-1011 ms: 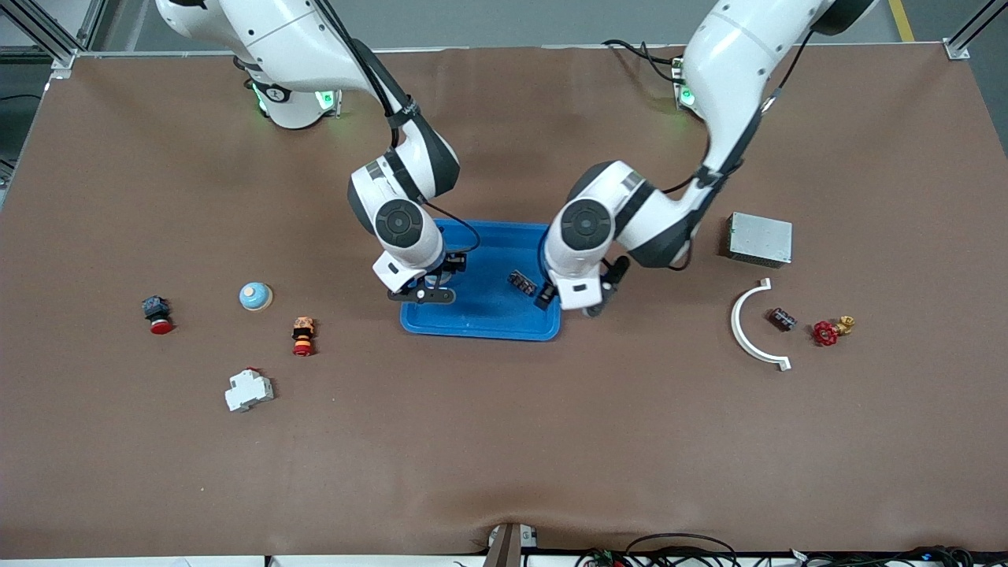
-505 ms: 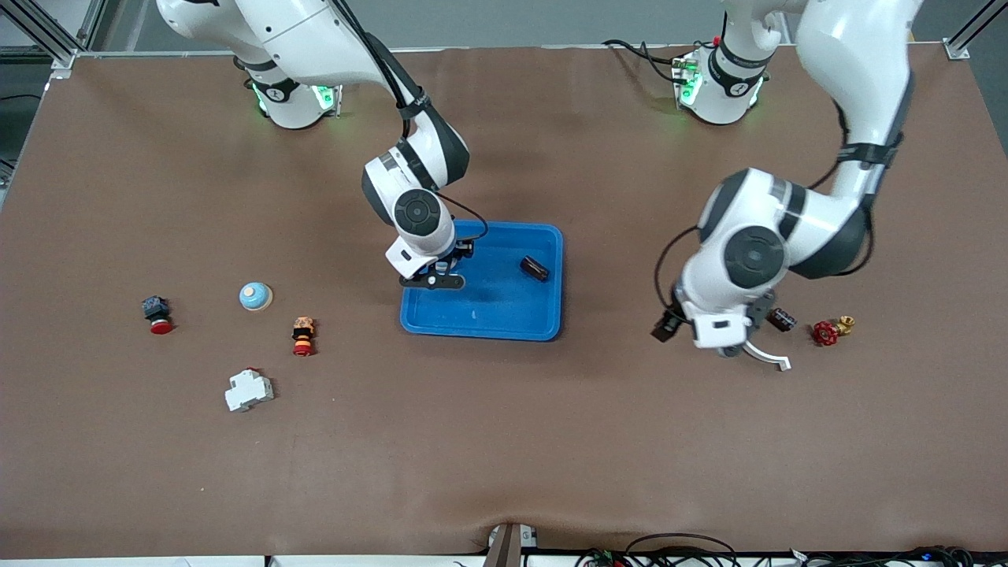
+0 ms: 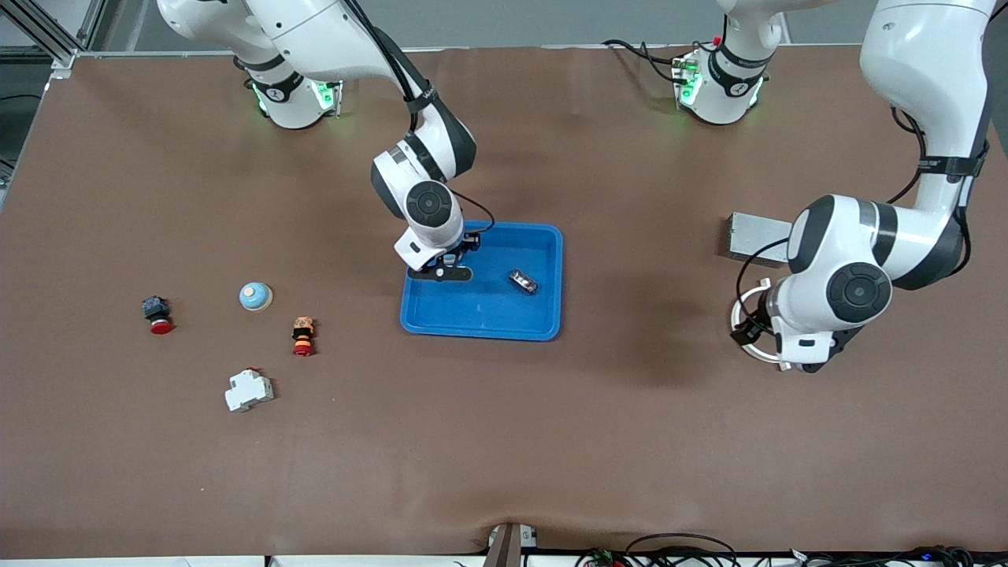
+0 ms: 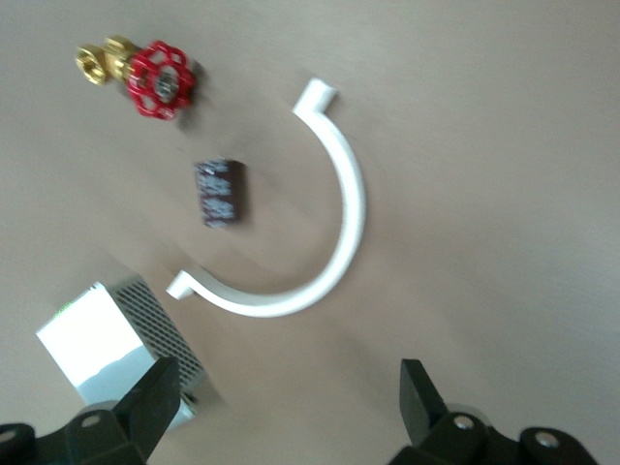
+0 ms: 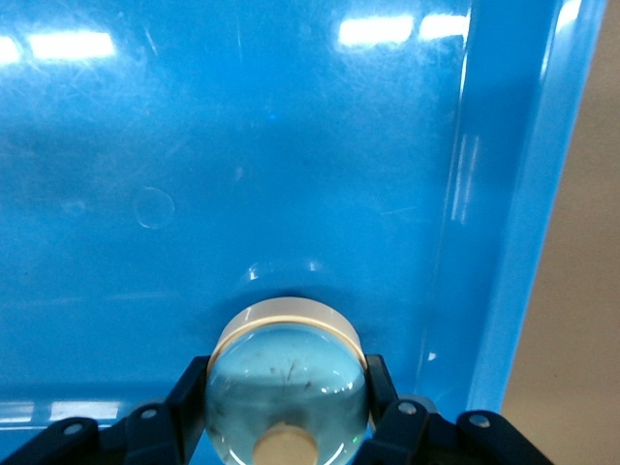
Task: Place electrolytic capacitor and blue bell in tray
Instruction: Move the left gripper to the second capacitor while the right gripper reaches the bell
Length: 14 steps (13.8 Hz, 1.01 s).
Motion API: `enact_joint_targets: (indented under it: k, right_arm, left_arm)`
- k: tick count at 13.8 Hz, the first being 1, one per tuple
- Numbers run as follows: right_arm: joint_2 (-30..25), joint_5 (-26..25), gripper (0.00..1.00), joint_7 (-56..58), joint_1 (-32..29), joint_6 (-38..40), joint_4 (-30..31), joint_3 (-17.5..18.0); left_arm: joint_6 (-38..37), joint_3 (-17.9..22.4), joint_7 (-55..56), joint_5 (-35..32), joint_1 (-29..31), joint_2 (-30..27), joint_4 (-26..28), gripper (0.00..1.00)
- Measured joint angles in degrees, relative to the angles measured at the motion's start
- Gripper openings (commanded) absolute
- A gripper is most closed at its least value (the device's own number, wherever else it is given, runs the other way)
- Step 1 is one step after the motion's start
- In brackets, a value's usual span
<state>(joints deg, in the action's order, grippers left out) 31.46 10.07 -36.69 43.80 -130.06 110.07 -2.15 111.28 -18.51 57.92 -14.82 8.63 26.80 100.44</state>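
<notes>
Right pincer (image 5: 286, 426) clamped on bell (image 5: 287, 383), low inside tray (image 3: 441, 319), bell hidden by wrist in front view | left pincer (image 4: 291, 412) spread apart, empty, over white arc (image 4: 329, 232), fingertips in view | capacitor (image 3: 523, 281) lies in tray | second capacitor (image 4: 220, 192) on surface beside arc, hidden in front view
</notes>
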Motion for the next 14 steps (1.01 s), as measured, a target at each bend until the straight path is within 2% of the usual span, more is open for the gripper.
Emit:
enact_joint_targets:
  k: [4,7,11,14]
  right_arm:
    - [-0.3,0.0,1.0,0.0,0.5,1.8,-0.3,0.0]
    - [-3.3,-0.5,1.0,0.0,0.6,12.3,-3.9,-0.9]
    - [-14.7,-11.6,1.0,0.8,-0.8,21.1,-4.6,-2.9]
    - [-24.4,-13.7,1.0,12.8,-6.4,22.2,1.1,-3.2]
  left_arm:
    - [0.8,-0.1,-4.9,-0.5,4.3,-0.1,2.9,1.0]
    - [4.6,-0.2,-8.1,-0.8,7.3,-0.1,5.3,1.0]
    - [10.7,-0.2,-9.0,-3.5,8.4,-0.1,9.4,1.0]
    - [13.2,-0.2,-9.0,-6.4,9.1,0.0,10.9,1.0]
